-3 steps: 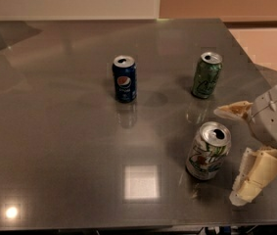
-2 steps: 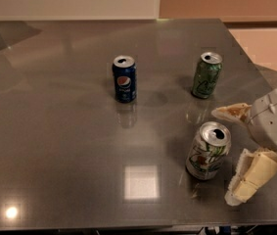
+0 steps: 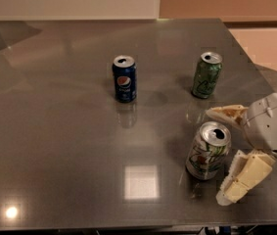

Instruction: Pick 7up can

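Observation:
The 7up can (image 3: pixel 208 151) stands upright on the grey table (image 3: pixel 69 131), near the front right. It is silver-white with green swirls and an open top. My gripper (image 3: pixel 222 153) comes in from the right at the can's height. It is open, with one cream finger (image 3: pixel 226 113) behind the can and the other finger (image 3: pixel 241 177) in front of it, to its right. The can sits partly between the fingers and is not clamped.
A blue Pepsi can (image 3: pixel 125 79) stands upright at the table's middle. A dark-green can (image 3: pixel 207 75) stands upright at the back right, just beyond my far finger. The table's right edge runs close behind the gripper.
The gripper has shifted slightly to the left, toward the 7up can. The cans have not moved.

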`<act>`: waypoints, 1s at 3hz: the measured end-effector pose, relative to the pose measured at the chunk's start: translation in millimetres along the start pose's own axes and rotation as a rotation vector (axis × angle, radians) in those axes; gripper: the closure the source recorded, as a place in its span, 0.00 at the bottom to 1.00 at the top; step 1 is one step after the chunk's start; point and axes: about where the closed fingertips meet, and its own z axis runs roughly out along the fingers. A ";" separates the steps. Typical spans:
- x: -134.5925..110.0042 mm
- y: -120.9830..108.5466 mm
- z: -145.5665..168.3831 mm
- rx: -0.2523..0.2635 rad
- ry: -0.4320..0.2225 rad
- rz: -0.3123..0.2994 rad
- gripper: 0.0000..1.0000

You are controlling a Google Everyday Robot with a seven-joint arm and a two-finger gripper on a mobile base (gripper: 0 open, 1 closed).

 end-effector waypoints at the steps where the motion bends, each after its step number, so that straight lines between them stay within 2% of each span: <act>1: 1.1 -3.2 0.2 -0.005 -0.039 0.007 0.18; 3: -2.8 -10.7 -10.0 -0.007 -0.102 0.031 0.65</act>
